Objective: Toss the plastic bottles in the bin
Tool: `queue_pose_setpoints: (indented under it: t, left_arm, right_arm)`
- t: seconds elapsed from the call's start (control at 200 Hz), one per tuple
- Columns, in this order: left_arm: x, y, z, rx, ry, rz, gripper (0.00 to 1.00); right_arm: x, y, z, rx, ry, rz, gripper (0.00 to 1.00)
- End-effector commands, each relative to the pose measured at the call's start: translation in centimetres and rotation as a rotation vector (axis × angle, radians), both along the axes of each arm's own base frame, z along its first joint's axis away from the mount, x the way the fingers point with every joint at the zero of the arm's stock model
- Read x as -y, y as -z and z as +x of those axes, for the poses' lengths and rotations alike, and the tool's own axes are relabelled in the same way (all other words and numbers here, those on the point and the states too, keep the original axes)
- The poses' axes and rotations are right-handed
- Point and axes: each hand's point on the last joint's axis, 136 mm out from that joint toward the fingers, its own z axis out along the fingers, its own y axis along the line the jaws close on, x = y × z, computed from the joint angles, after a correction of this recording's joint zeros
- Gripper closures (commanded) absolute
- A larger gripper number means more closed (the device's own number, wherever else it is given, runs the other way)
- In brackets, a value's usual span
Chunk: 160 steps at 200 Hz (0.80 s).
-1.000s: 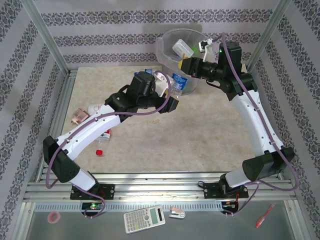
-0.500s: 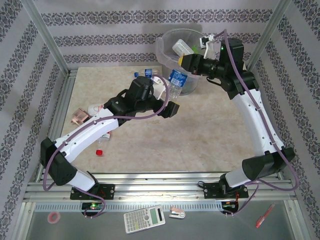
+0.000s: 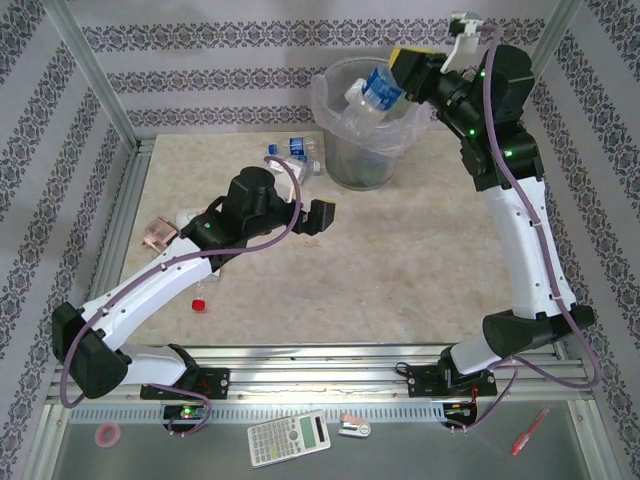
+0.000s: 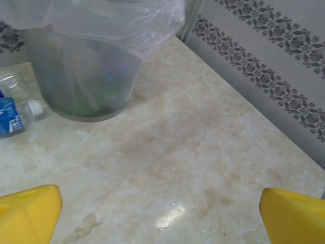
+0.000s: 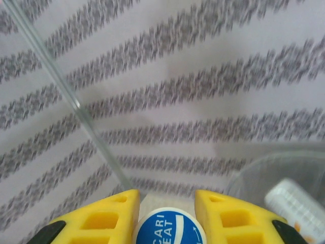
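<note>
A blue-labelled bottle point(image 3: 375, 92) hangs tilted over the open mouth of the bin point(image 3: 358, 168), pinched in the right gripper point(image 3: 398, 72). More bottles point(image 3: 290, 152) lie on the desk point(image 3: 400, 260) just left of the bin. The left gripper point(image 3: 320, 215) hovers nearby, spread wide and holding nothing.

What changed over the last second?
The right gripper, shut on a blue-labelled bottle, rose from beside the bin to above its rim. The left gripper pulled back from the bin toward its base, and its jaws now stand wide open, holding nothing. The pink box and red cap stayed put.
</note>
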Motion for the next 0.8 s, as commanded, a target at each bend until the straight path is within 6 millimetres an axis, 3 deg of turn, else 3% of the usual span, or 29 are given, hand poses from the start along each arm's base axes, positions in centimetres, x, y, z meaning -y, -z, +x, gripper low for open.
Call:
queue_pose_setpoints:
  t: [0.0,0.15,0.38,0.619,0.794]
  left_arm:
    - [-1.8,-1.3,0.7,0.028,-0.098,-0.069,0.00]
    - [-3.5,-0.3,0.7,0.013,-0.169,-0.074,0.00]
    - [-5.9,0.8,0.4,-0.005,-0.264,-0.089,0.00]
    - [-7.7,1.0,0.0,-0.006,-0.322,-0.115,0.00]
    - [-8.4,1.1,-0.2,-0.014,-0.345,-0.110,0.00]
  right_arm:
    - [2.8,-6.2,-0.3,0.249,0.160,0.029,0.95]
    - [4.3,-10.1,-1.6,0.452,0.249,0.062,0.97]
    - [5.5,-13.1,-3.5,0.657,0.329,0.079,1.00]
    - [5.4,-13.0,-2.8,0.690,0.356,0.051,1.00]
    - [5.0,-11.0,0.4,0.618,0.371,0.005,1.00]
